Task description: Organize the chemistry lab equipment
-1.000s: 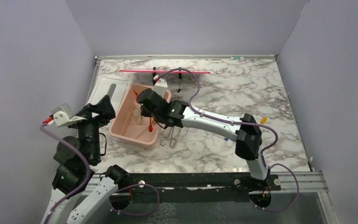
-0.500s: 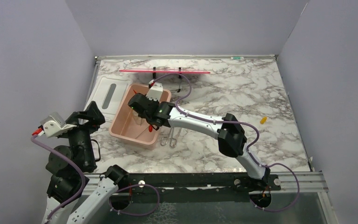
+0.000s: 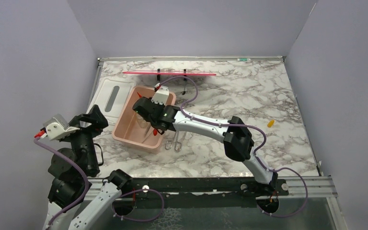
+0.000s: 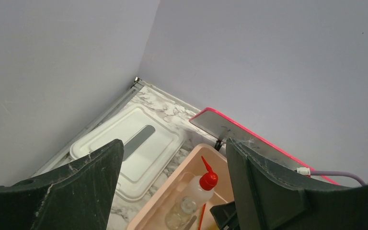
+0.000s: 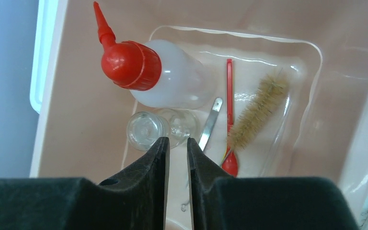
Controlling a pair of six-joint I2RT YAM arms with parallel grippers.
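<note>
From the left wrist we see the left gripper [image 4: 172,143] with its jaws spread wide on nothing, looking over the white lid [image 4: 124,148] and the far end of the pink tub [image 4: 146,218], where the clear squeeze bottle [image 4: 196,191] stands with its red nozzle up. The right wrist best shows the tub floor: the bottle [image 5: 172,81], the glass vial [image 5: 146,129] beside it, a flat metal strip [image 5: 211,124], a red stick with a rounded end [image 5: 229,105] and the small brush [image 5: 258,110]. The right gripper [image 5: 178,139] hangs over them, its jaws a narrow slit apart and pinching nothing. Only the overhead camera shows the metal tongs [image 3: 175,141] lying just right of the tub and a small yellow item [image 3: 270,123] well apart. The table [image 3: 249,96] is white marble, walled in pale lilac. Since a second ago the left arm has drawn back leftward, and the right wrist has moved lower over the tub.
</note>
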